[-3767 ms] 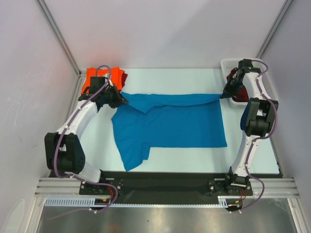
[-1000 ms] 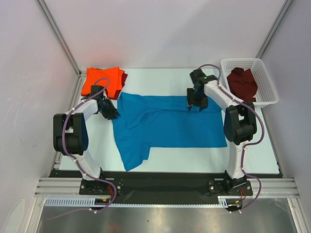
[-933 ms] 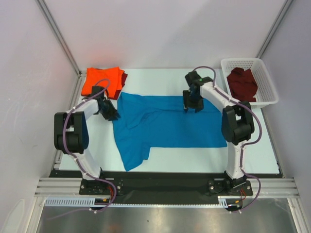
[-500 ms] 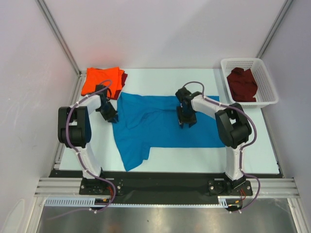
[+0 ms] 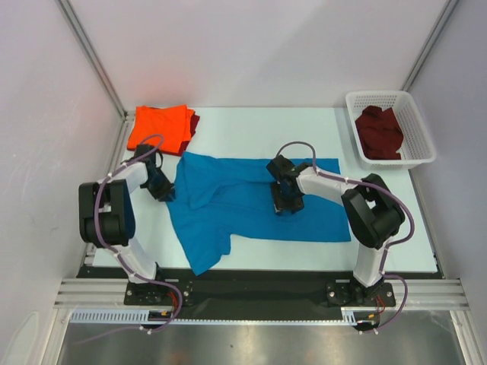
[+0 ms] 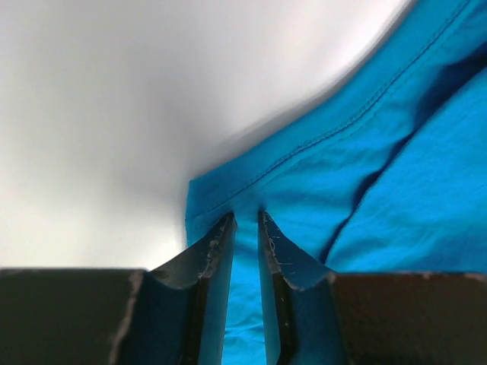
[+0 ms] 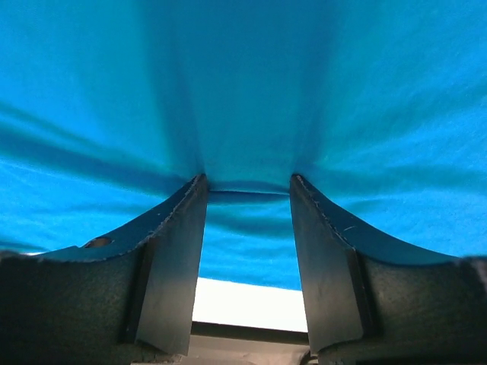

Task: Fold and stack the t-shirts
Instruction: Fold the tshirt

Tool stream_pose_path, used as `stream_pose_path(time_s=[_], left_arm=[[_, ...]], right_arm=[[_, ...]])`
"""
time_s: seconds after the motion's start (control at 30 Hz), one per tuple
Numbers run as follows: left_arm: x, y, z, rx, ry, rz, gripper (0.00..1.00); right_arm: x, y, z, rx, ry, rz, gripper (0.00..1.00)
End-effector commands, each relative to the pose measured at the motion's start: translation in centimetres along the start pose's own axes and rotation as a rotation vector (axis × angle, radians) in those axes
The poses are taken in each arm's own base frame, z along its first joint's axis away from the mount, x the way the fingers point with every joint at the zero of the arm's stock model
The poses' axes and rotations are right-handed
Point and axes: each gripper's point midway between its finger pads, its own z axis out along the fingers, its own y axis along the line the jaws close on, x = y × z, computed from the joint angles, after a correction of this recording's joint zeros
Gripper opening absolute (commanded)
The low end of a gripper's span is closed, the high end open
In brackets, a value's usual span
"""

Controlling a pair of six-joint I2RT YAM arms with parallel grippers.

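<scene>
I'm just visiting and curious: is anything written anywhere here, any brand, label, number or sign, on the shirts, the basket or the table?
None: no word, number or logo can be read in any view.
The blue t-shirt, the orange t-shirt, the maroon t-shirt and the white basket all look plain.
The table carries no markings either.

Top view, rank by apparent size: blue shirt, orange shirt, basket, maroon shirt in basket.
1. blue t-shirt
2. white basket
3. orange t-shirt
4. maroon t-shirt in the basket, close to the orange one, so unsure.
</scene>
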Motion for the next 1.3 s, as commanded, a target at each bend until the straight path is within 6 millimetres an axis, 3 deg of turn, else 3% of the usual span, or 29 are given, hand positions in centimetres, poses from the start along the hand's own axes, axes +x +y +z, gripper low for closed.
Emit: stream_pose_path(time_s=[0.0,0.1,0.13,0.23,0.27,0.4,0.43,0.5,0.53,0.57,0.63,0.67,0.73,0.9,1.03,1.07,1.27], left_arm=[[4.3,7.3,0.5,-0.234,0.09,0.053,0.27],[3.9,7.0,-0.3,-0.206,0.05,0.058,0.28],[3.0,6.4,-0.6,-0.19,0.024,0.069,0.29],[1.0,4.8,-1.4,-0.137,-0.024,0.095,0.29],[-0.5,3.7,-2.2,-0.101,-0.065,0.109,0.3],[-3.5,0.7,-4.5,-0.005,-0.145,0.131,0.33],[-4.2,0.1,-5.1,0.007,-0.166,0.139,0.33],[-5.2,-2.3,-6.4,0.093,-0.19,0.16,0.33],[-5.5,-3.0,-6.8,0.122,-0.197,0.162,0.32],[-6.3,-4.3,-7.4,0.168,-0.221,0.165,0.32],[-6.6,-5.9,-7.5,0.229,-0.214,0.153,0.3],[-7.1,-7.0,-7.9,0.27,-0.221,0.139,0.29],[-7.5,-9.1,-7.3,0.359,-0.2,0.14,0.29],[-8.6,-14.4,-6.5,0.518,-0.186,0.15,0.27],[-8.3,-14.9,-3.4,0.443,-0.106,0.086,0.26],[-8.1,-14.6,-1.9,0.391,-0.094,0.075,0.25],[-8.7,-12.5,1.4,0.229,-0.078,0.018,0.26]], right_arm=[[1.5,-1.8,0.1,0.029,0.064,0.029,0.53],[-1.1,-3.0,-0.6,0.023,0.019,0.022,0.54],[-3.1,-3.4,-1.6,0.017,-0.024,0.026,0.54],[-6.2,-4.6,-3.5,0.021,-0.09,0.052,0.56],[-8.0,-5.0,-4.5,0.014,-0.132,0.075,0.57],[-13.1,-9.3,-6.2,0.056,-0.234,0.188,0.58],[-13.8,-11.3,-5.5,0.085,-0.23,0.226,0.57],[-16.2,-12.8,-5.8,0.094,-0.271,0.255,0.54],[-16.3,-13.7,-4.0,0.108,-0.229,0.273,0.52],[-16.6,-14.9,-3.7,0.116,-0.217,0.298,0.45],[-18.0,-15.7,-3.3,0.113,-0.226,0.323,0.41],[-18.1,-16.3,-2.1,0.114,-0.205,0.335,0.38],[-19.5,-16.5,-2.1,0.107,-0.23,0.344,0.39],[-20.0,-18.1,-0.8,0.111,-0.209,0.407,0.44],[-19.3,-18.8,-0.3,0.121,-0.182,0.459,0.51],[-18.9,-18.9,-0.2,0.131,-0.168,0.476,0.53],[-18.6,-18.9,0.3,0.133,-0.16,0.531,0.57]])
